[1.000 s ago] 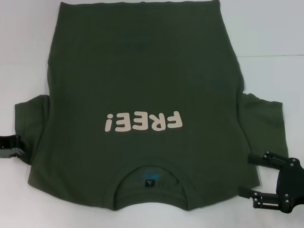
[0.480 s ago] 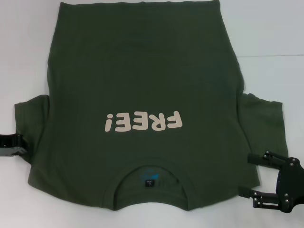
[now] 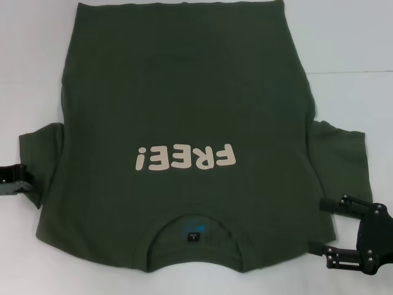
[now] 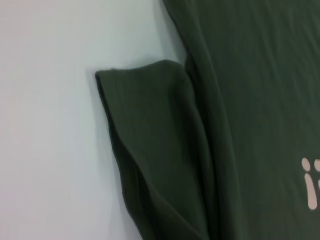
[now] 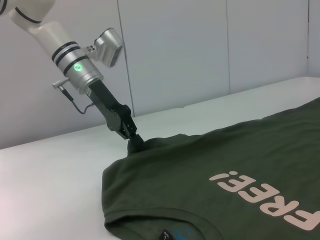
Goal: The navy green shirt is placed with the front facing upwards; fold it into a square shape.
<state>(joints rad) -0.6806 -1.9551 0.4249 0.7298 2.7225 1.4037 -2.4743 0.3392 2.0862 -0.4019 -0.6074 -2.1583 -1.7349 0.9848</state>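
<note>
The navy green shirt [image 3: 184, 92] lies flat on the white table [image 3: 356, 49], front up. Its cream "FREE!" lettering [image 3: 186, 158] reads upside down and its collar [image 3: 195, 236] is at the near edge. My left gripper [image 3: 24, 181] is at the outer edge of the left sleeve [image 3: 43, 153]. In the right wrist view this gripper [image 5: 134, 139] is shut on the sleeve's edge, and the cloth rises to a small peak there. My right gripper [image 3: 317, 227] stands open at the shirt's near right shoulder edge, below the right sleeve [image 3: 341, 160].
White table surface surrounds the shirt on the left, right and far right. A pale wall [image 5: 200, 50] stands behind the table in the right wrist view. The shirt's hem reaches the top edge of the head view.
My left gripper has shifted slightly away from me along the left sleeve's edge. The right gripper and the shirt's body have not moved.
</note>
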